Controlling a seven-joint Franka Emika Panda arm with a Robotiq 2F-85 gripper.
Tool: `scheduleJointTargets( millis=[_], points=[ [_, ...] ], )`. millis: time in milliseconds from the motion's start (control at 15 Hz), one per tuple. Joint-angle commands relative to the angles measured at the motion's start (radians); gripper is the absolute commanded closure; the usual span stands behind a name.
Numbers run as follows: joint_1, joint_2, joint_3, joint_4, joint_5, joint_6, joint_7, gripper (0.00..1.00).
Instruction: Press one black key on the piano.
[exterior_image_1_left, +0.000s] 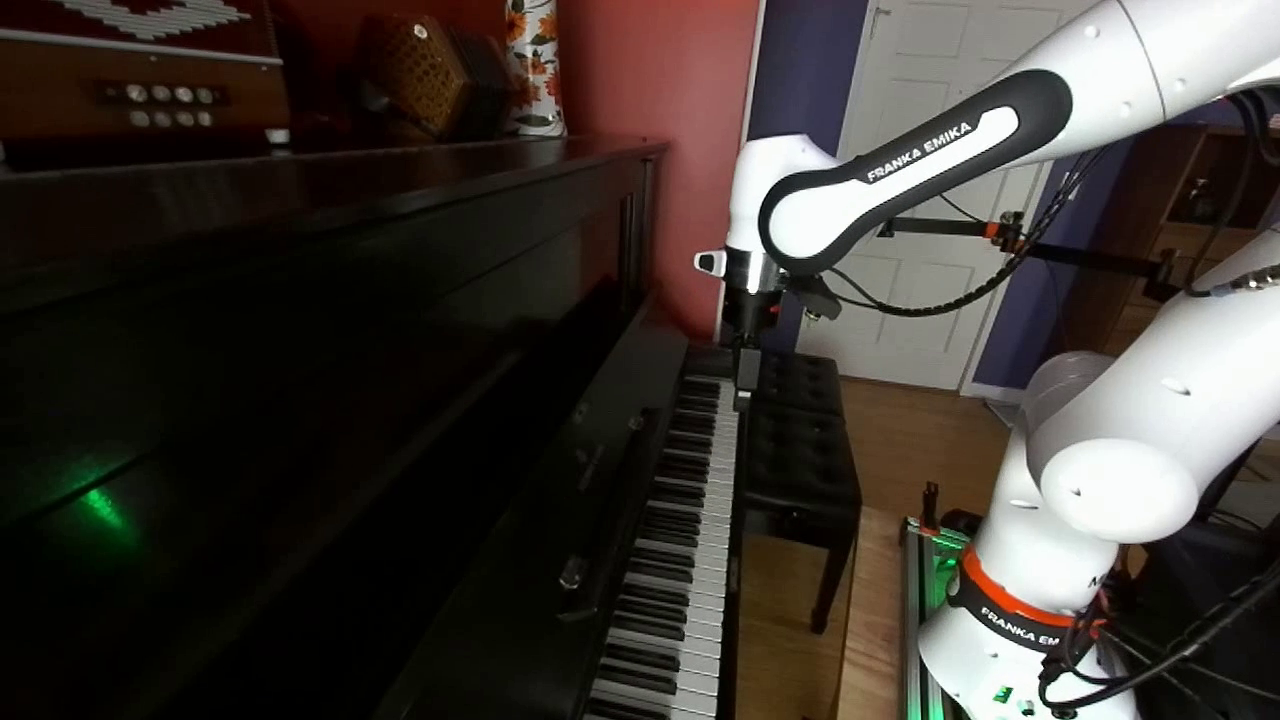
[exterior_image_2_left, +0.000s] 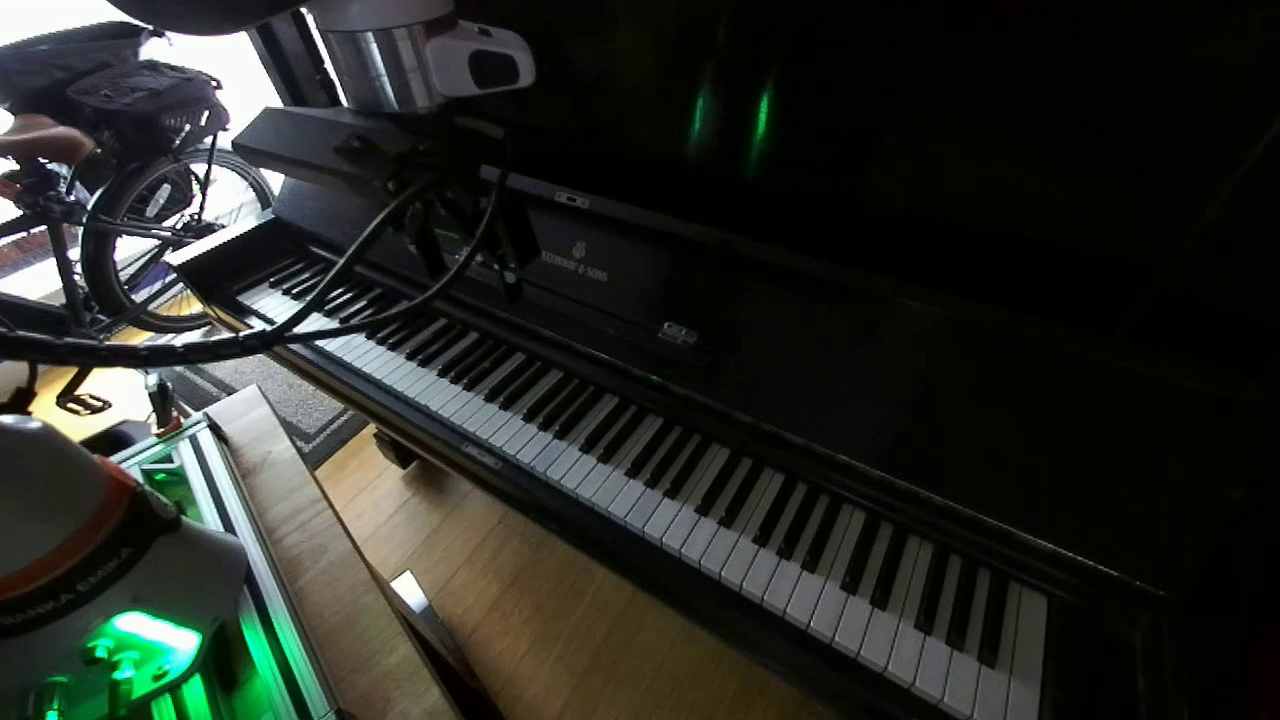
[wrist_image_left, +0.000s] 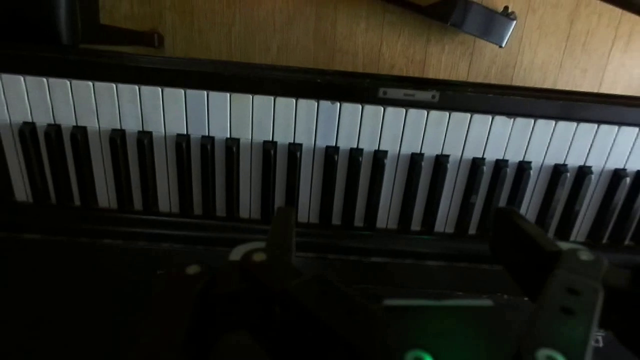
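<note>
The glossy black upright piano (exterior_image_1_left: 430, 330) stands along the left in an exterior view; its front also shows in an exterior view (exterior_image_2_left: 900, 340). Its row of white and black keys (wrist_image_left: 330, 185) runs across the wrist view and in both exterior views. My gripper (wrist_image_left: 397, 216) is open and empty, fingers wide apart. In the wrist view its dark fingertips overlap the inner ends of the black keys. In an exterior view the gripper (exterior_image_1_left: 745, 390) points down near the keyboard's far end. In an exterior view the gripper (exterior_image_2_left: 475, 272) hangs before the fallboard, apart from the keys.
A dark padded bench (exterior_image_1_left: 800, 450) stands beside the keyboard. A wooden table edge (exterior_image_2_left: 310, 540) lies by the robot base. The raised fallboard (exterior_image_2_left: 620, 270) rises behind the keys. A cable (exterior_image_2_left: 330, 330) loops from the arm. A bicycle (exterior_image_2_left: 150, 200) stands past the piano's end.
</note>
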Motion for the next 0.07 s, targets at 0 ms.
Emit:
scheduleJointTargets(
  millis=[0],
  points=[
    [0.028, -0.005, -0.027, 0.0, -0.016, -0.004, 0.013, 0.0]
  ],
)
